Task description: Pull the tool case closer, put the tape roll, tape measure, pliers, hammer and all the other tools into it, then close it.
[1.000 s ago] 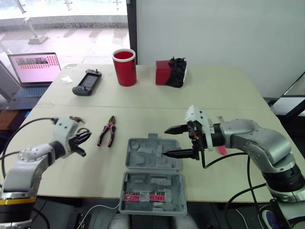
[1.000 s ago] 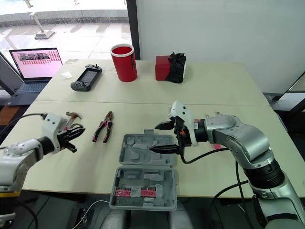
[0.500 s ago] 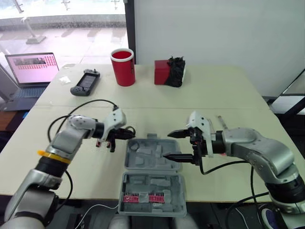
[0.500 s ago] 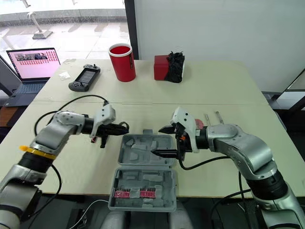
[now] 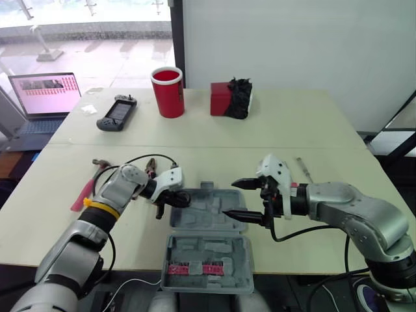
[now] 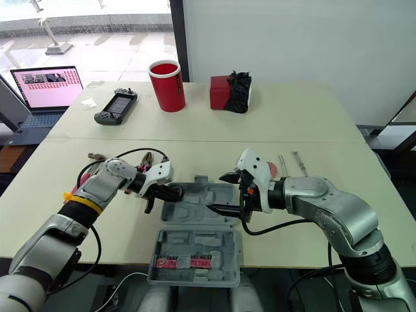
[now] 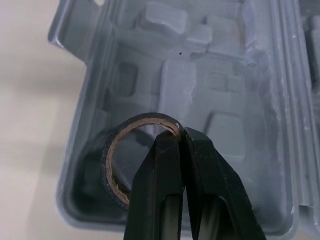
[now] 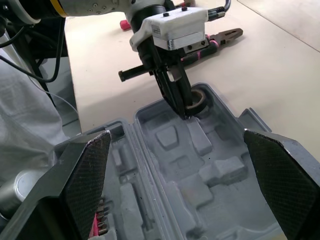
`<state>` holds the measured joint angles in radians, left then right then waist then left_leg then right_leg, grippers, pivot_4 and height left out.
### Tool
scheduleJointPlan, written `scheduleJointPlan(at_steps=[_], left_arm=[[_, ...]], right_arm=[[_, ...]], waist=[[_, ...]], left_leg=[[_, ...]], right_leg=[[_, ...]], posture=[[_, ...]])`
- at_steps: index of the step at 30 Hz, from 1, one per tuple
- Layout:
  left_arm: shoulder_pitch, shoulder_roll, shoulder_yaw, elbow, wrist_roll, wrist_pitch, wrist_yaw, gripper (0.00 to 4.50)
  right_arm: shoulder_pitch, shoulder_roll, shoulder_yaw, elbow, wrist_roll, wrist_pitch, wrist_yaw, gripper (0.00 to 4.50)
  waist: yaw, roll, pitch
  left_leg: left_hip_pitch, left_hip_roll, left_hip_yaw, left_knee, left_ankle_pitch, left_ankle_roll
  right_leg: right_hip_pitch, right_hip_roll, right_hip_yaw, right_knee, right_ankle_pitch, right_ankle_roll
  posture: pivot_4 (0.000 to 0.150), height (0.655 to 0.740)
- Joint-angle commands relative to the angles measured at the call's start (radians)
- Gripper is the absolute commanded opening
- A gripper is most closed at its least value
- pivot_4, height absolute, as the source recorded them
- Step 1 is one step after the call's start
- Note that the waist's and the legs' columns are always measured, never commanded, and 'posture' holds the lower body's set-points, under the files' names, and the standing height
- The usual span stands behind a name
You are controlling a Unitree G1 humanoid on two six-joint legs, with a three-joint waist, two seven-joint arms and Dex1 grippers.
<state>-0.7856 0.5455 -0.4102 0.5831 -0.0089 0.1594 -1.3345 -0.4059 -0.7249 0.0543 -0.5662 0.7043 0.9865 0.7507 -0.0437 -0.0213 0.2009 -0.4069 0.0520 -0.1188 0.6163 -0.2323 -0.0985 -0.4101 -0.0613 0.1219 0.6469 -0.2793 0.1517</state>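
From the head, my left gripper (image 5: 182, 200) hangs over the far left corner of the open tool case (image 5: 195, 218). My right gripper (image 5: 229, 198) hovers above the case's right side, jaws wide apart and empty. The hammer (image 5: 86, 190) and pliers (image 5: 151, 165) lie on the table left of the case.

Along my left wrist, my jaws are clamped on the wall of the tape roll (image 7: 107, 167), which stands on edge over a round pocket. I judge it light and stiff (a cardboard-cored ring), so this thin-wall pinch suits it, though it may swivel.

From my right wrist, the roll sits at that corner pocket; whether it touches the bottom I cannot tell.
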Motion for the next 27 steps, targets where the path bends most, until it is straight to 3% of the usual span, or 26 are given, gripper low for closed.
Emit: scheduleJointPlan(at_steps=[1,14,17,23,27], left_arm=[[-0.017,-0.015,0.012,0.025,0.020,-0.023,0.006,0.11],[-0.043,-0.027,0.021,0.039,0.019,0.039,-0.039,0.11],[-0.063,-0.009,0.030,0.032,0.010,0.067,-0.075,1.10],[-0.093,0.053,0.036,-0.025,0.020,0.082,-0.125,3.87],[-0.080,0.083,0.048,-0.103,0.001,0.115,-0.143,3.87]], right_arm=[[0.001,0.004,-0.016,-0.023,0.008,-0.023,-0.002,4.50],[-0.003,0.000,-0.002,-0.003,-0.005,-0.035,0.004,4.50],[-0.006,0.000,0.001,-0.001,-0.001,-0.034,0.007,4.50],[-0.015,0.000,0.014,0.016,-0.007,-0.039,0.015,4.50],[-0.031,0.008,0.029,0.029,-0.011,-0.042,0.021,4.50]], waist=[[0.000,0.000,0.000],[0.001,0.000,0.000],[0.000,0.000,0.000],[-0.001,0.000,0.000],[-0.001,0.000,0.000]], left_leg=[[0.000,0.000,0.000,0.000,0.000,0.000],[0.000,0.000,0.000,0.000,0.000,0.000],[0.000,0.000,0.000,0.000,0.000,0.000],[0.000,0.000,0.000,0.000,0.000,0.000],[0.000,0.000,0.000,0.000,0.000,0.000]], right_leg=[[0.000,0.000,0.000,0.000,0.000,0.000],[0.001,0.000,0.000,0.001,0.000,0.000],[0.000,0.000,0.000,0.001,0.000,0.001],[0.000,0.000,0.000,0.001,0.000,0.001],[0.000,0.000,0.000,0.001,0.000,0.001]], posture=[[0.150,0.7400],[0.150,0.7400],[0.150,0.7400],[0.150,0.7400],[0.150,0.7400]])
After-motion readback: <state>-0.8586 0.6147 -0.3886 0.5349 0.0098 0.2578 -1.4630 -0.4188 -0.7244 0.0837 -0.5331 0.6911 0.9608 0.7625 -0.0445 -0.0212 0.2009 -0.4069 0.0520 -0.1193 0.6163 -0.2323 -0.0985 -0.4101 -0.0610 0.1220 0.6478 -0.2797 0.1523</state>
